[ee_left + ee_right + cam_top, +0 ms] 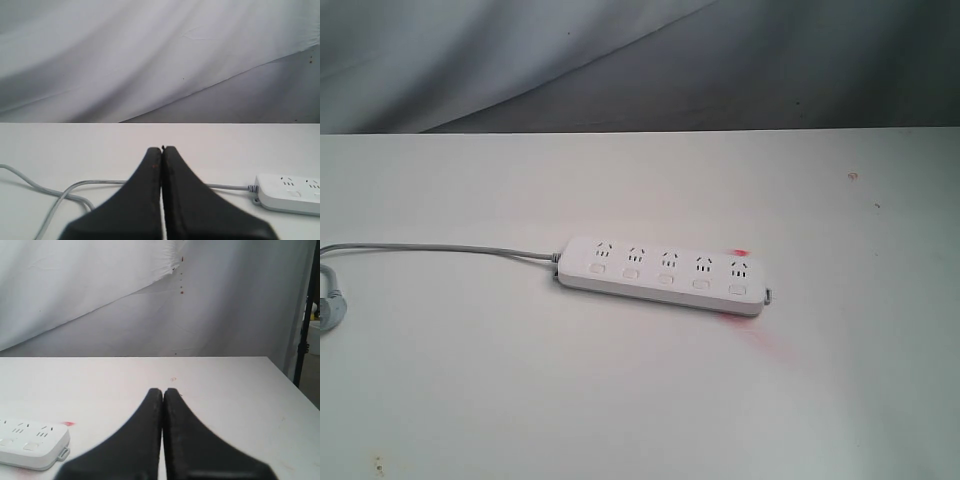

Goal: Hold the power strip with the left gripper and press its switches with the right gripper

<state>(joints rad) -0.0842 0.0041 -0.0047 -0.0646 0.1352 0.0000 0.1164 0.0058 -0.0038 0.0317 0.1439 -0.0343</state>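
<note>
Lying flat near the middle of the table (620, 420), the strip (665, 262) runs left to right in the exterior view, slightly slanted, with its sockets facing up. Its five switches (665, 279) sit in a row along the near side, one below each socket. The cord (420, 247) leaves the strip's left end, runs to the left edge of that view and curls back there. A red glow (741, 253) shows on the table by the strip's right end, with a fainter red smear on the near side of that end.

My left gripper (162, 148) has its two black fingers (135, 200) pressed together tip to tip, with nothing between them. It sits well above the table and apart from the strip. Beyond its tips the cord crosses the table, and the strip's cord end lies off to one side.

My right gripper (163, 389) is pressed closed on nothing as well, and it is also apart from the strip. The strip's other end, with a small tab on it, lies off to the side of its fingers.

Behind the table hangs a wrinkled grey cloth (620, 60).
</note>
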